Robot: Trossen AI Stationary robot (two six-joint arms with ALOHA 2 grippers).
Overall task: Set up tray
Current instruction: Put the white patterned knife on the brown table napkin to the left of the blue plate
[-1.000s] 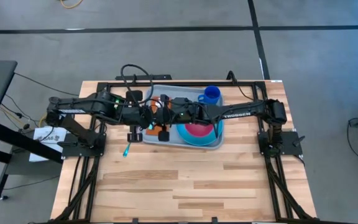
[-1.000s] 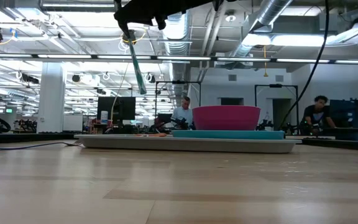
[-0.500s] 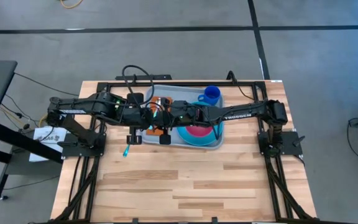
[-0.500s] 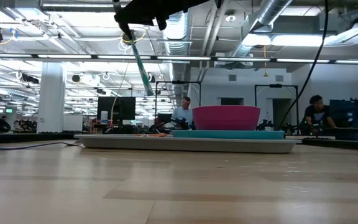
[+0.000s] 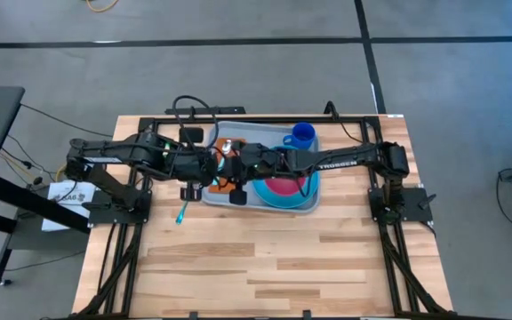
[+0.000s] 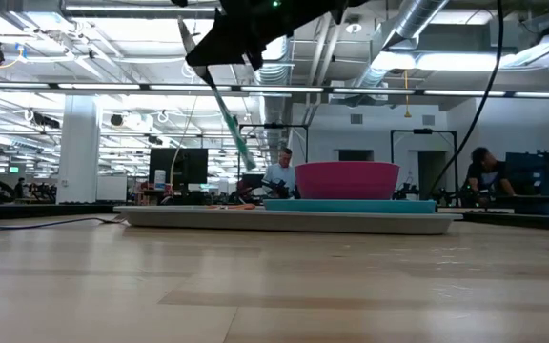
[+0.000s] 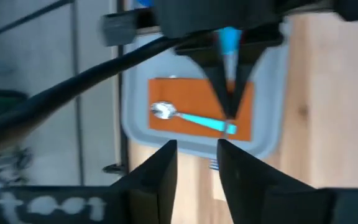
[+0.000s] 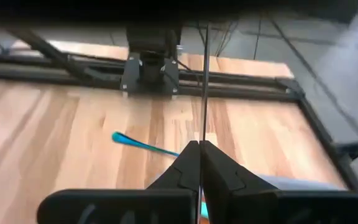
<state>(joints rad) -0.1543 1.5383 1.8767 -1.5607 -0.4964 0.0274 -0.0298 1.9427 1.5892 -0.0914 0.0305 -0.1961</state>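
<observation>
under crossed arms, tray (image 5: 308,203) half hidden

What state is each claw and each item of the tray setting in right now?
Left claw: open, empty.
Right claw: shut on tilted utensil.
Tray: flat on table.
Napkin: flat in tray.
Spoon: lying on napkin.
Bowl: upright on plate.
Cup: upright.
Loose utensil: lying on table, outside tray.
</observation>
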